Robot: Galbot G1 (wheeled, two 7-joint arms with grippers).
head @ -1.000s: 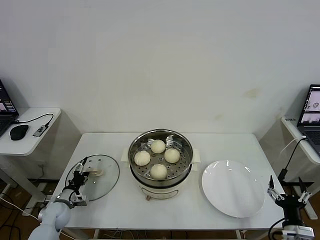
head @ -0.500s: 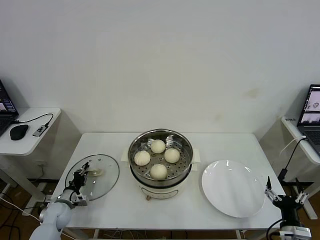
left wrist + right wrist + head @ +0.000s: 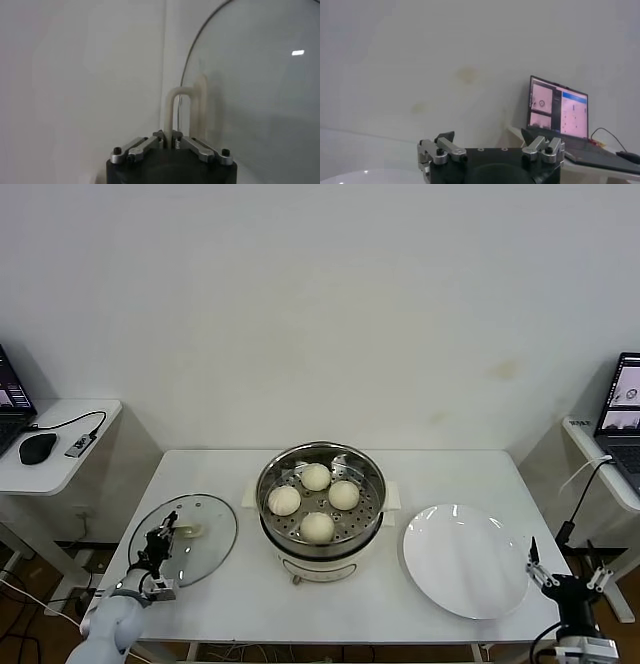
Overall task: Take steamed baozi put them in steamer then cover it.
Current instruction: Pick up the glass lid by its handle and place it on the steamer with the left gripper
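Setting: white table (image 3: 250, 604) against a bare pale wall, with side desks carrying laptops at either edge.
Left gripper (image 3: 160, 542): sitting at the table's near left corner, now clamping narrow on the lid's handle (image 3: 186, 107); a second ago its jaws were standing apart around that handle, so the grasp is only just being made.
Meaning: filling looks finished, and covering is the step now getting under way; lifting and carrying the lid across is what I judge to be coming next.
Right gripper (image 3: 562, 578): idling off the near right corner, beside the plate, its jaws gaping wide and holding nothing.
Lid (image 3: 205, 529): lying flat on the table to the left of the steamer, close beside it; clear glass disc with a thin metal rim, its cream loop handle standing up at the centre. It is sitting in much the same spot as a second ago.
Plate (image 3: 466, 559): resting bare to the right of the steamer; flat, glossy white, round.
Steamer (image 3: 320, 529): standing mid-table, shiny steel bowl on a cream base, perforated tray showing inside.
Baozi (image 3: 317, 527): four smooth, matte, cream-white domes sitting on the tray in a loose diamond, close together.
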